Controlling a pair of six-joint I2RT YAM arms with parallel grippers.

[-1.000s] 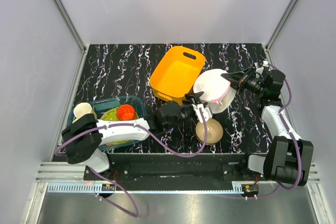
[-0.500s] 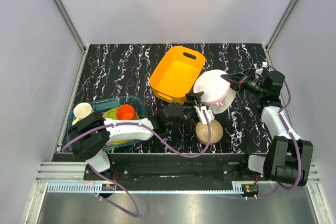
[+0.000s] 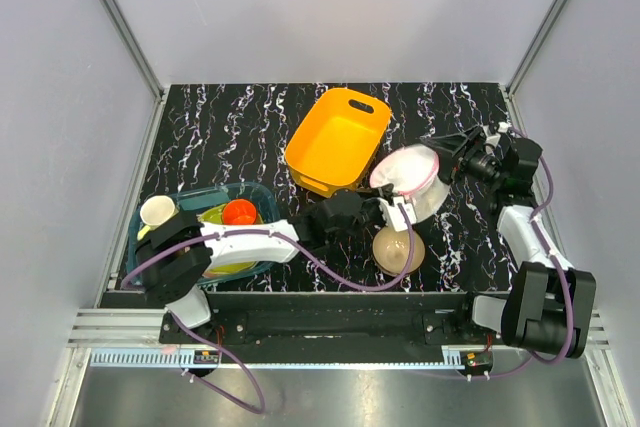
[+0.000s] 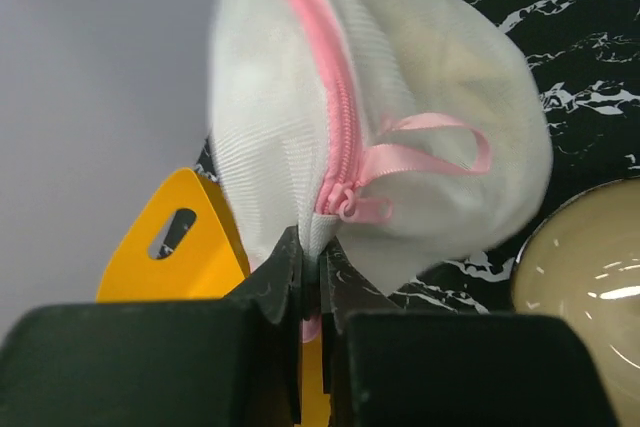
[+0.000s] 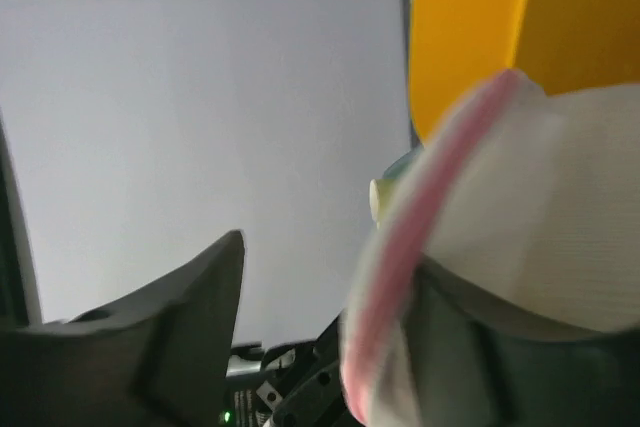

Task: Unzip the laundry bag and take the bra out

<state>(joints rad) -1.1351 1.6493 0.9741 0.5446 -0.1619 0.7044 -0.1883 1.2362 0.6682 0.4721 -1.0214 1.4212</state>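
The left end effector [image 4: 310,259] is clamped on the lower seam of the laundry bag [image 4: 430,97], held up between the orange basket [image 3: 338,142] and a tan bowl [image 4: 590,267]. The right end effector [image 3: 443,155] is opening at the far rim. The zipper looks closed and the bra is unseen. The right should probably pinch the pink ribbon pull [image 4: 395,160] and draw it along the trim against the left's taut hold.
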